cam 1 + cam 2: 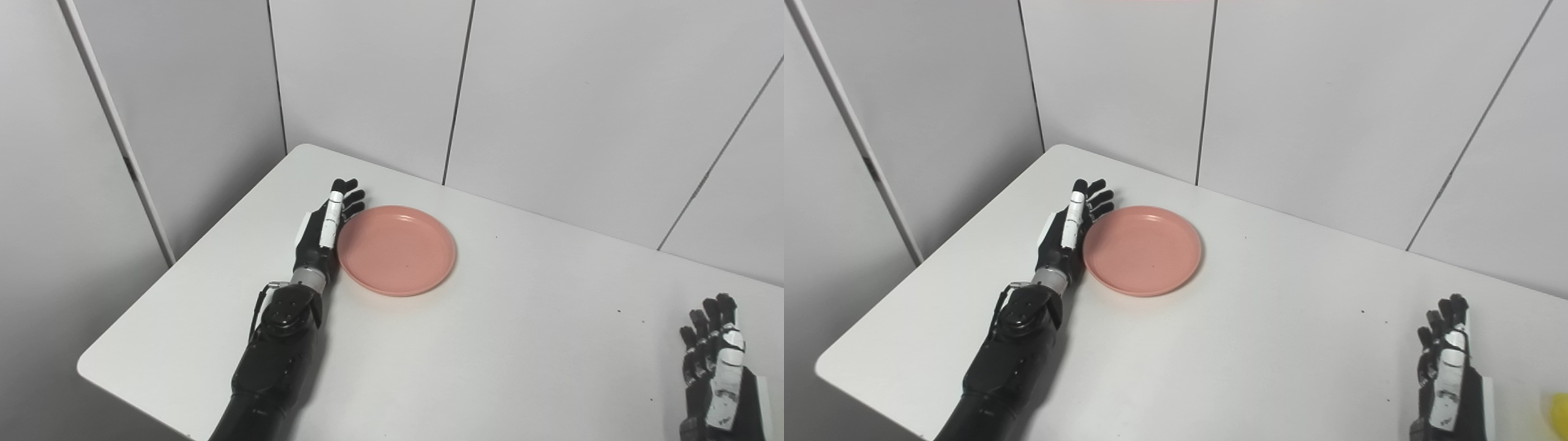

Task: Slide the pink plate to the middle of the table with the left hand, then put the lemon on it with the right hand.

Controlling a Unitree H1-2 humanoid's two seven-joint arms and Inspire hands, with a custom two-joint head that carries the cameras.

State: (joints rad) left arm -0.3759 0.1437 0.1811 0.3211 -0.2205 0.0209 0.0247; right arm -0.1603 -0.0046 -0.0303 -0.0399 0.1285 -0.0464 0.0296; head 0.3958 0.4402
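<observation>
The pink plate (397, 249) lies empty on the white table (490, 343), left of its middle. My left hand (324, 225) stands on edge against the plate's left rim, fingers straight and apart, holding nothing. My right hand (715, 361) rests at the table's near right, fingers apart and empty. A yellow sliver of the lemon (1559, 411) shows only at the right edge of the right eye view, just right of the right hand (1448, 367).
Grey panel walls (551, 92) close the table's far and left sides. The table's rounded near-left corner (86, 367) and left edge lie beside my left arm. A few small dark specks (618, 311) dot the table.
</observation>
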